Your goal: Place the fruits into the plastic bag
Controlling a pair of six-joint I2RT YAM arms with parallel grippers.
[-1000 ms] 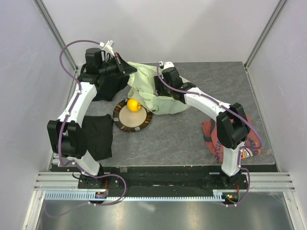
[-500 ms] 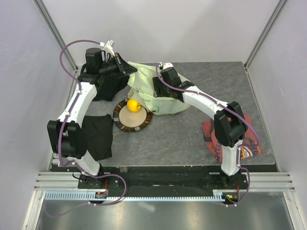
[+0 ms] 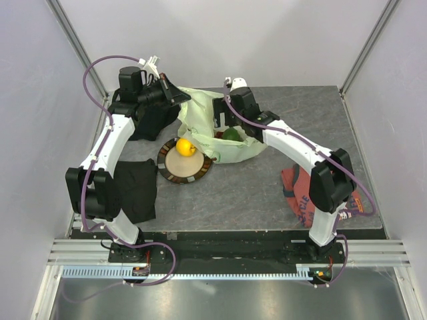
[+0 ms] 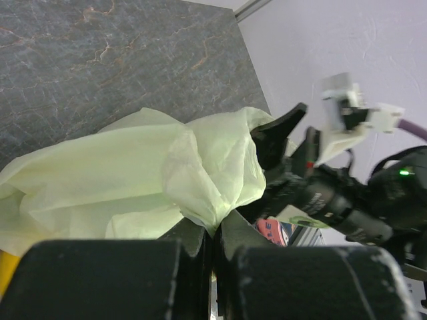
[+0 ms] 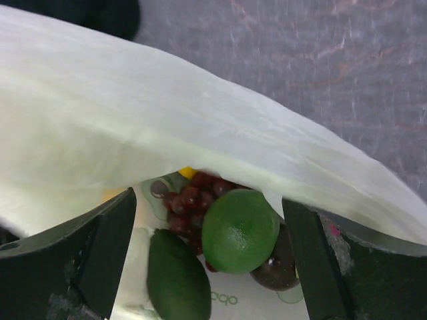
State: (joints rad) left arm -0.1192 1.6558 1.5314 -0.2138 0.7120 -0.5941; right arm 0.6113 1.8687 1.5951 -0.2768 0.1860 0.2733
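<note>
Left gripper (image 4: 213, 235): clamped on bag (image 4: 133, 167) rim, mouth held up. Right gripper (image 5: 210, 250): jaws wide apart, nothing held, poised over bag opening. Directly below right jaws, inside bag: green round fruit (image 5: 240, 230), avocado (image 5: 178, 277), grapes (image 5: 189, 199), dark fruit (image 5: 277, 270). Lemon (image 3: 186, 147): outside bag, on plate (image 3: 175, 175), near right gripper.

Thin, crinkly, translucent plastic bag (image 4: 133, 180); glossy, smooth green fruits (image 5: 240, 230); matt, veined stone-look table (image 3: 267, 193); matt black cloth (image 3: 137, 190).
</note>
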